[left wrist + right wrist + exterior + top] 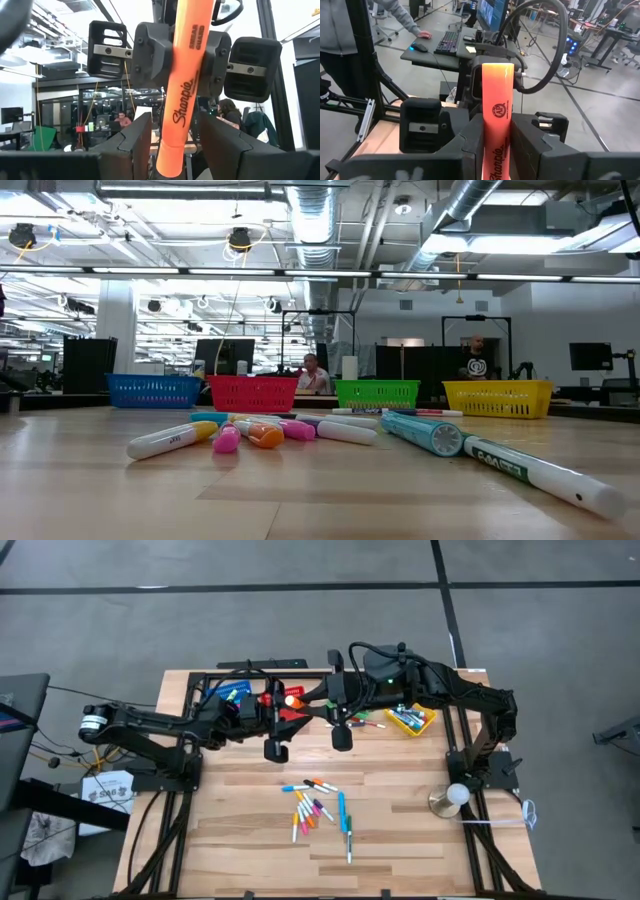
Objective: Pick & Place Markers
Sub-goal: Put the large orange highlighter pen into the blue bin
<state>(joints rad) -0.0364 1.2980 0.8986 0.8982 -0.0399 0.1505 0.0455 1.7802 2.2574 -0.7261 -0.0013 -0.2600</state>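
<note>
Low view: wood table [90, 490], markers [265, 435] piled center, 4 baskets [253, 392] behind, lab w/ monitors. Right gripper [496, 145] clamps orange marker [496, 107]; left gripper [175, 140] fingers spread beside it.

The bench [400, 830] is pale wood laid in planks, its grain plain and its finish a soft satin sheen in the low view; the markers [318, 808] lying on it look like smooth plastic, several with white bodies and coloured caps, faintly glossy; the orange marker [184, 85] is smooth, bright plastic with black printed lettering, a little shiny along its barrel; the left gripper [175, 142] and right gripper [496, 150] are matt black plastic, slightly grainy, with small bare-metal plates and screws set in the blocks; the baskets [378, 393] are coloured plastic mesh; the floor [150, 620] is dull grey, smooth, concrete-like.
</note>
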